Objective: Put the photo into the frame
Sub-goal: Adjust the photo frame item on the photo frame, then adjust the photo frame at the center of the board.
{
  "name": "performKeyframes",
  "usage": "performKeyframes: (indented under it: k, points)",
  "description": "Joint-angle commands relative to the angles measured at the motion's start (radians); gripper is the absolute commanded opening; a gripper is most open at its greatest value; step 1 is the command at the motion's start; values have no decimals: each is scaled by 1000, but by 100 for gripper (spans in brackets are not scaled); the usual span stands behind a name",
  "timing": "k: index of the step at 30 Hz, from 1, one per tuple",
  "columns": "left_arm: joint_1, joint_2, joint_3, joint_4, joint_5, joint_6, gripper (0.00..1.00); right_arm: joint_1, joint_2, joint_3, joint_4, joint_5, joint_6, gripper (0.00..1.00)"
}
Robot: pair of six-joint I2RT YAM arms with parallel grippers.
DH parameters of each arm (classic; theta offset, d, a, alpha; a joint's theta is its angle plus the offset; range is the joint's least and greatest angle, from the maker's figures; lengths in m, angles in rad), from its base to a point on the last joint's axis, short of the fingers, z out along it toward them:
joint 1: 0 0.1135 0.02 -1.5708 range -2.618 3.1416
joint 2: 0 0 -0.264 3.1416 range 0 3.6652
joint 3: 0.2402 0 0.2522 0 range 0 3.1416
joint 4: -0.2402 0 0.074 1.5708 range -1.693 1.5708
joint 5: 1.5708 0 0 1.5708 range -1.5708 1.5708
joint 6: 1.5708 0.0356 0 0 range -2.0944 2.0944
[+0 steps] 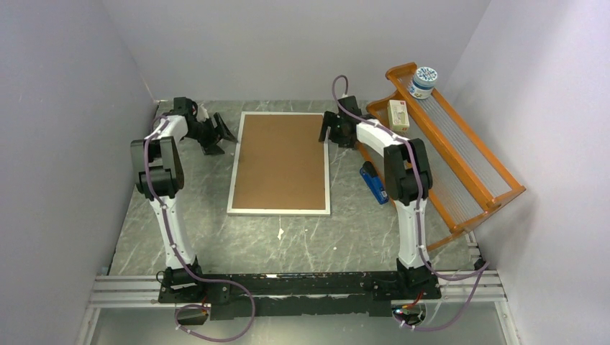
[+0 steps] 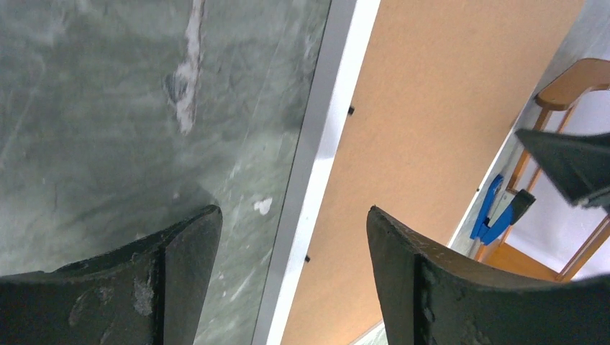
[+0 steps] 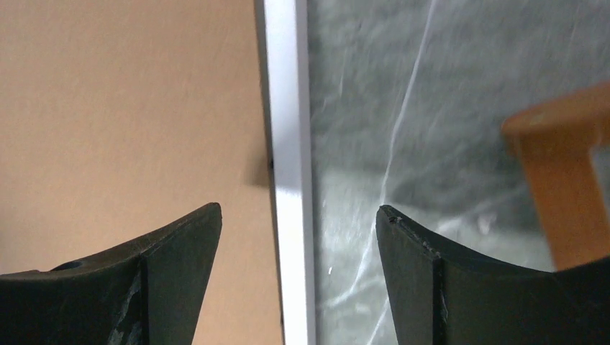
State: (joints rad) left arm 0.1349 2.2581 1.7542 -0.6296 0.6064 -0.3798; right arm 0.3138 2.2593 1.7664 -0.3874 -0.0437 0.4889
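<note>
The frame (image 1: 279, 211) lies flat mid-desk (image 1: 345, 237), back up, with the brown board (image 1: 280, 162) seated in its rim. No photo shows; whether it sits under the board I cannot tell. The left fingers (image 2: 180, 251) and right fingers (image 3: 173, 259) stand apart and empty, each astride 1 long rim near the far end.

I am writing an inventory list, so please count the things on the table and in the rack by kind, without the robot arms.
Picture frame: 1
Brown backing board: 1
Orange rack: 1
Jar: 1
Small box: 1
Blue tool: 1
Total: 6
</note>
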Motion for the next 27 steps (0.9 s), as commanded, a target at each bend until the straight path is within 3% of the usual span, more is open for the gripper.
performKeyframes:
  k: [1, 14, 27]
  points:
    - [-4, 67, 83, 38, 53, -33, 80, 2, -140, -122, 42, -133, 52, 82]
    - [-43, 149, 106, 64, 125, -46, 77, 62, -330, -484, 214, -414, 67, 80]
    - [-57, 174, 98, 6, 142, 34, 75, 290, -388, -616, 328, -393, 142, 80]
